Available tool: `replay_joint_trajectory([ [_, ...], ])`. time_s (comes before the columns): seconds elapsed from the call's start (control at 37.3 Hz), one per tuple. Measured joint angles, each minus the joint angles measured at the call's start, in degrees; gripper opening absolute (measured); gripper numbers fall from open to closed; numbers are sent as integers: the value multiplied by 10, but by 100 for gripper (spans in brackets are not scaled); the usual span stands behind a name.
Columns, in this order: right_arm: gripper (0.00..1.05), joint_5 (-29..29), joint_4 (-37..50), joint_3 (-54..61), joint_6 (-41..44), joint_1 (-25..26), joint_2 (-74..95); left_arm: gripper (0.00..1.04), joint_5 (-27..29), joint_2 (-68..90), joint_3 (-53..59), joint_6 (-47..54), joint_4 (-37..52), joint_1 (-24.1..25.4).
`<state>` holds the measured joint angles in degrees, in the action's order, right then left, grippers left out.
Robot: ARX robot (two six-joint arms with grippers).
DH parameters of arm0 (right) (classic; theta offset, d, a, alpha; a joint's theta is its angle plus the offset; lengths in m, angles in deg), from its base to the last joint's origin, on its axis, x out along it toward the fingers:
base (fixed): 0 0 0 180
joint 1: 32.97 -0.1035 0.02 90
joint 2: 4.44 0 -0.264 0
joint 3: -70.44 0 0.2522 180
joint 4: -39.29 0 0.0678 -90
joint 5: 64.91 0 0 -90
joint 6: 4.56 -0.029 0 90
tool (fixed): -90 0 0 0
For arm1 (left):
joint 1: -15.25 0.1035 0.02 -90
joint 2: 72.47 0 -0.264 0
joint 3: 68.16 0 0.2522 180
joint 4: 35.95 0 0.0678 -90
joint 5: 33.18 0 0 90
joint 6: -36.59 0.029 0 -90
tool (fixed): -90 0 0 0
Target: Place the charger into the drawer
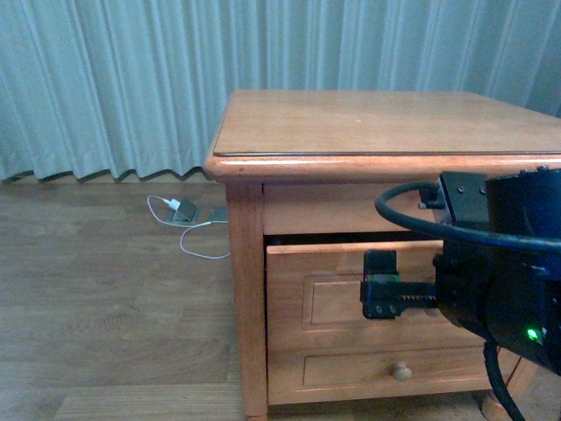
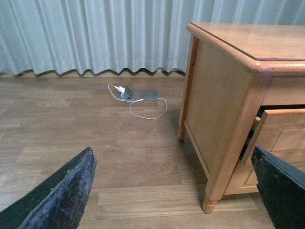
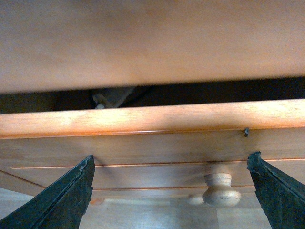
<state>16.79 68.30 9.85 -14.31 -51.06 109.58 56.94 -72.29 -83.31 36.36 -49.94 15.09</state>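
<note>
Wooden nightstand (image 1: 386,132): right pincer (image 3: 171,191) spread wide, facing drawer (image 3: 143,143) front; left pincer (image 2: 176,191) apart.

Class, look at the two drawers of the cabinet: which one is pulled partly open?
The upper drawer is open: a dark gap shows above its top edge, and the right gripper sits in front of it. The lower drawer, with its round knob, sits shut.

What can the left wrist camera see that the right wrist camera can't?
Only the left wrist view shows the curtain, the white charger with its looping white cable, and the cabinet's side panel. Only the right wrist view shows the drawer's round knob and something pale inside the dark gap. Both show the drawer slightly open, and an open end effector framing each picture.
</note>
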Motion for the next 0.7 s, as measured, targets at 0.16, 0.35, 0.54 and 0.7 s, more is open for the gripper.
replay_joint_trajectory([
  [0.16, 96, -6, 23, -43, -8, 0, 41, 98, 0, 0, 0, 0, 0, 0],
  [0.35, 96, 8, 44, -48, -12, 5, 56, 98, 0, 0, 0, 0, 0, 0],
  [0.54, 96, 21, 58, -20, -8, 17, 36, 98, 0, 0, 0, 0, 0, 0],
  [0.7, 96, 68, 17, 58, 35, 23, -75, 98, 0, 0, 0, 0, 0, 0],
])
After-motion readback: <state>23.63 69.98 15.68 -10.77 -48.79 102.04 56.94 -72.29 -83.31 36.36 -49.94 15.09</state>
